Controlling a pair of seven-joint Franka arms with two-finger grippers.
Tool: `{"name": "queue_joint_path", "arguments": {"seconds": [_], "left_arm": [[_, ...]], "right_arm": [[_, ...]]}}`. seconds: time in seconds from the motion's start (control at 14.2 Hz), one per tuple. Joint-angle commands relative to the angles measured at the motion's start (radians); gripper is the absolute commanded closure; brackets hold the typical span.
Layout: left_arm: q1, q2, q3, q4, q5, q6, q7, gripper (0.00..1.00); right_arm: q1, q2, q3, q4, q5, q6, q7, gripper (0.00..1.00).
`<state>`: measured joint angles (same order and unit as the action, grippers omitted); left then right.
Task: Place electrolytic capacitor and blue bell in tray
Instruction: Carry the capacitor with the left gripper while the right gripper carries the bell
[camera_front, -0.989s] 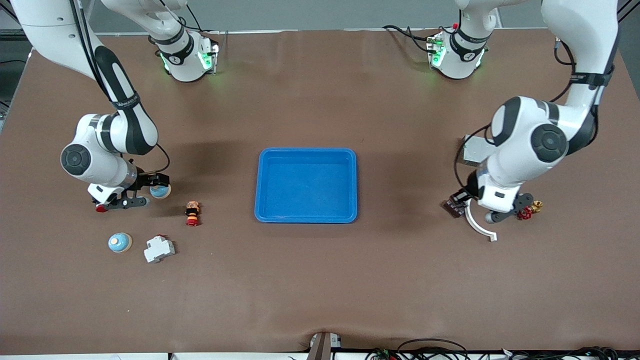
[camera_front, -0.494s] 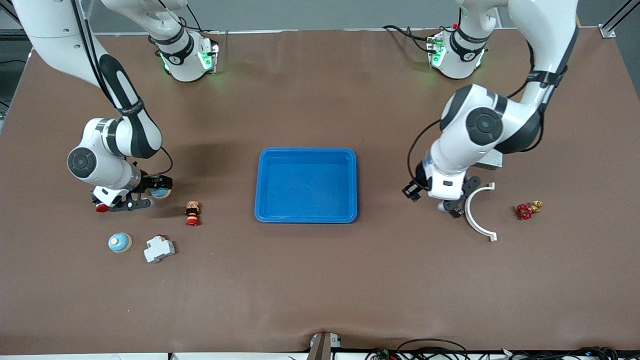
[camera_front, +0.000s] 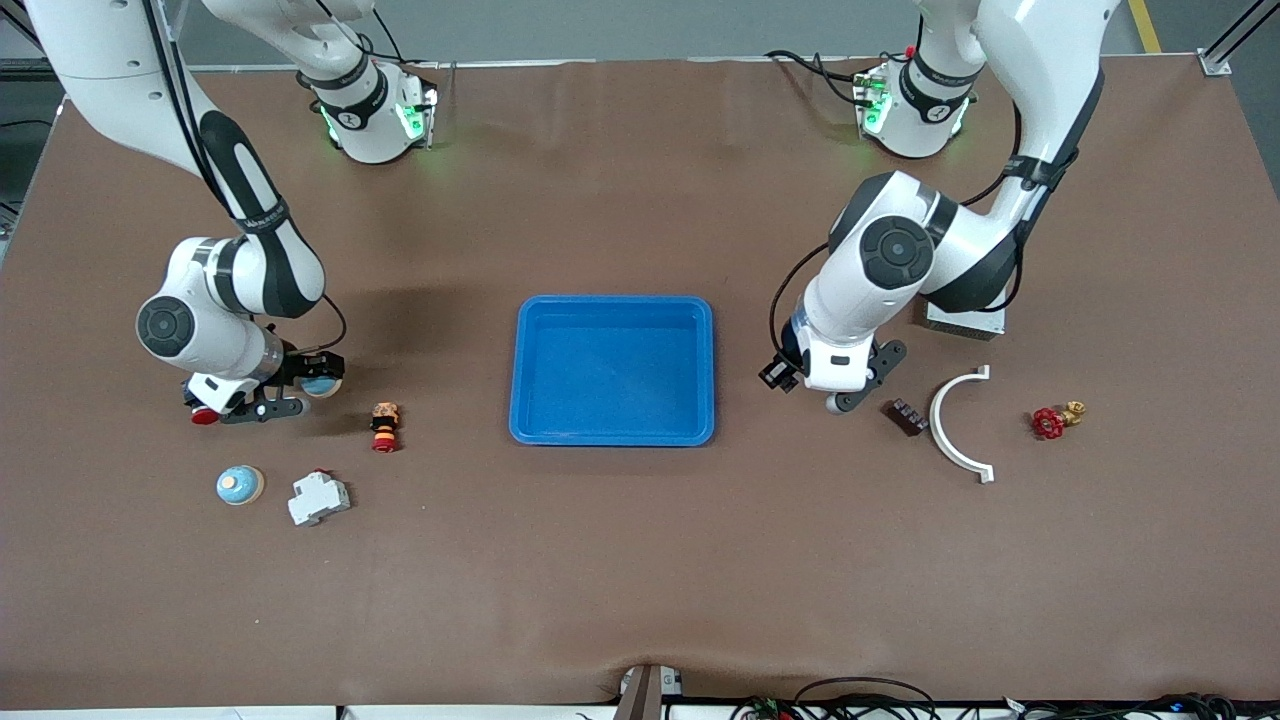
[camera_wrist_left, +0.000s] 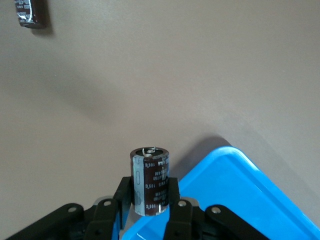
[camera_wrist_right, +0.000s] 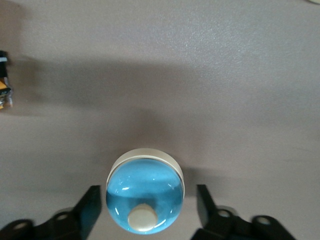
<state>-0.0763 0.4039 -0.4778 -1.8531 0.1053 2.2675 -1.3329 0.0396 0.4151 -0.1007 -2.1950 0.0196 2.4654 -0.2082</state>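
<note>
- Front view, tray (camera_front: 612, 436): bright blue, mid-table, nothing lying in it; neither task part delivered yet.
- Left wrist view, electrolytic capacitor (camera_wrist_left: 150, 180): dark sleeve, upright, pinched at its lower half between the closed-in fingers (camera_wrist_left: 126, 192) of the left gripper (camera_front: 838, 392); raised off the table.
- Left gripper, position: over the brown table (camera_front: 620, 560) just beside the tray rim at the left arm's end, not yet over the tray floor.
- Right wrist view, blue bell (camera_wrist_right: 145, 196): clear blue dome on a pale base, resting on the table toward the right arm's end.
- Right gripper (camera_front: 300, 386): low over that bell, fingers (camera_wrist_right: 90, 210) standing to either side with a sliver of table showing between pad and dome; parted, nothing gripped.
- Second bell (camera_front: 240, 485): same make, nearer the front camera, untouched.
- Other stock, untouched: white breaker (camera_front: 318, 497), red-and-orange button (camera_front: 384, 426), dark brown part (camera_front: 908, 416), white curved piece (camera_front: 948, 449), red valve (camera_front: 1050, 423), grey metal box (camera_front: 965, 320).
- Progress, judged: capacitor lifted and nearly at the tray; carry over the rim and release outstanding.
- Bell half, judged: squeeze, lift, carry and release all outstanding.
</note>
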Motion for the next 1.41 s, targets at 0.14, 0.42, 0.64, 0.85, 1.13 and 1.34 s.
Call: {"name": "queue_joint_path", "arguments": {"seconds": [0.14, 0.42, 0.64, 0.85, 1.13, 1.34], "left_arm": [[-0.033, 0.041, 0.002, 0.035, 0.062, 0.000, -0.072, 1.00], [-0.051, 0.078, 0.004, 0.054, 0.062, 0.001, -0.084, 1.00], [-0.051, 0.087, 0.004, 0.058, 0.068, 0.003, -0.086, 1.00], [-0.051, 0.095, 0.004, 0.060, 0.086, 0.003, -0.089, 1.00], [-0.053, 0.108, 0.004, 0.064, 0.088, 0.004, -0.092, 1.00], [-0.053, 0.116, 0.002, 0.064, 0.088, 0.021, -0.094, 1.00]], "right_arm": [[-0.006, 0.004, 0.004, 0.005, 0.019, 0.006, -0.060, 0.87], [0.000, -0.021, 0.010, 0.005, 0.022, -0.044, -0.060, 0.87], [0.032, -0.079, 0.012, 0.006, 0.109, -0.159, -0.049, 0.87], [0.086, -0.130, 0.010, 0.005, 0.187, -0.250, 0.034, 0.86], [0.207, -0.186, 0.012, -0.002, 0.194, -0.286, 0.293, 0.86], [0.330, -0.200, 0.010, -0.005, 0.269, -0.281, 0.479, 0.86]]}}
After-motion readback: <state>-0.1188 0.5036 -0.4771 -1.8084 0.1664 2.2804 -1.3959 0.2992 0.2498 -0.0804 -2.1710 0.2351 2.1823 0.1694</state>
